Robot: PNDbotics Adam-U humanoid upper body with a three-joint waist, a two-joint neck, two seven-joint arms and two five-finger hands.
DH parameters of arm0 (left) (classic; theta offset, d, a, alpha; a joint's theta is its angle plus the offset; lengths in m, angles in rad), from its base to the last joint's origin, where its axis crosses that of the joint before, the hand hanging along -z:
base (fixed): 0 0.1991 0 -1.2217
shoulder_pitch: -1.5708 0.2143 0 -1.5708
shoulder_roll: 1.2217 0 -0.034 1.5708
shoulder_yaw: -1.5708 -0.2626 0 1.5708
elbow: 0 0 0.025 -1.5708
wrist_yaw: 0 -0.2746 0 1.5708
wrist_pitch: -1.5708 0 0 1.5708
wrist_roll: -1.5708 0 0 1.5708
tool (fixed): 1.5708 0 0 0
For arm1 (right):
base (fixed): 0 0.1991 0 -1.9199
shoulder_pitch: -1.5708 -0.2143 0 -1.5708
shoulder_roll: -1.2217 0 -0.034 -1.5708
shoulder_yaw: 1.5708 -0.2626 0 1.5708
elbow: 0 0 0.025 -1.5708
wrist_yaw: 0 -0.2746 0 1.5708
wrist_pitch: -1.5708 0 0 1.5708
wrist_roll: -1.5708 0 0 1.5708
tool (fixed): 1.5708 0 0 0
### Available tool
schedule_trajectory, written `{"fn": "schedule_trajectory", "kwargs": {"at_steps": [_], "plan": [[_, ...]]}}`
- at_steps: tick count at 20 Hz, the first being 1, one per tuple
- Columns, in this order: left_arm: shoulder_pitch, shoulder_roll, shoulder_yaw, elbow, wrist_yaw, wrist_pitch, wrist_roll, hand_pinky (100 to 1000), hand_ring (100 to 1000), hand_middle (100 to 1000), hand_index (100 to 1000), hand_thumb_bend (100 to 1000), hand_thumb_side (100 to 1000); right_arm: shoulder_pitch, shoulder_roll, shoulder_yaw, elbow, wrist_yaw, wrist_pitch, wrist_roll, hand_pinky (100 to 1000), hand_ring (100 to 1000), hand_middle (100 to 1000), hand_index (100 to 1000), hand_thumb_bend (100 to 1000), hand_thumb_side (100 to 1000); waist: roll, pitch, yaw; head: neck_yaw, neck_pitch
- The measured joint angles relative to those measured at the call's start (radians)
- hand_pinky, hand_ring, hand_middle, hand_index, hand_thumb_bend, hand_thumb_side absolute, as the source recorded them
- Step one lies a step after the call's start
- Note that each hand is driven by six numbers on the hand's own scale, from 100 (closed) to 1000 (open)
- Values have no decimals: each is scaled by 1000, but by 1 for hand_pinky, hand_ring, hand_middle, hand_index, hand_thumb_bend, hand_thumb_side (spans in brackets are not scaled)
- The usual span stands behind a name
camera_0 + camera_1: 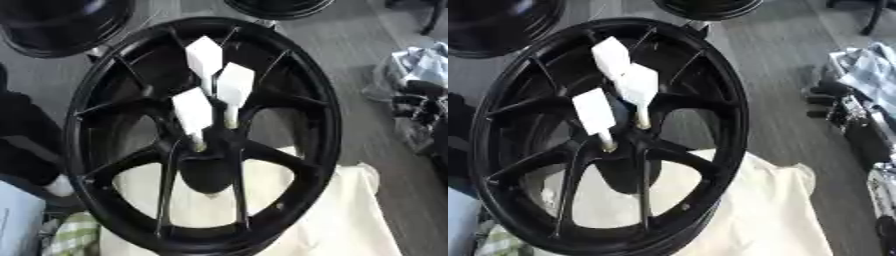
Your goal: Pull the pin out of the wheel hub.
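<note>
While the right robot hand is seen at the right edge of both eye views, with open fingers, the frame is filled by a black wheel hub [203,135] set on edge and tilted, its face turned toward the camera. Thin paired spokes are seen running from the centre to the rim, with open gaps between them. Three white pins are seated in the hub's centre region, each shown as a thick, cube-shaped white head on a slim pale shank. The upper pin [204,57] is placed highest, near the top spokes; the middle pin [234,86] is set just beside and below it, toward the right; the lower pin [193,112] is set to the left, its shank entering the hub just above the dark centre bore. All three heads are angled up and away from the hub face. A cream cloth [754,210] is spread beneath and behind the lower right of the wheel and is visible through the lower gaps. Parts of two further black wheels [61,25] are shown at the upper edge, on a grey wood-patterned floor [350,55].
</note>
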Motion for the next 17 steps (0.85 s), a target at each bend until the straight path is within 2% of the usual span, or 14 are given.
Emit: {"fn": "schedule_trajectory", "kwargs": {"at_steps": [4,8,12,17], "plan": [[-8,-29,-6,-48,213,53,115,810,672,597,817,100,367,0,0,1,0,0,1,-1,718,797,767,820,100,783,-1,0,0,2,0],[-22,-87,-24,-127,384,140,233,802,663,594,815,100,475,-1,0,1,0,0,3,-3,718,797,767,819,100,783,-6,0,-4,6,0],[-40,-171,-39,-206,477,225,301,798,660,599,817,100,521,-2,0,2,0,0,4,-3,718,797,767,819,100,782,-10,0,-6,12,-1],[-45,-284,-54,-269,531,313,337,794,660,610,820,100,561,-9,1,2,0,-5,8,-5,718,797,767,819,100,782,-16,0,-7,19,-1]]}}
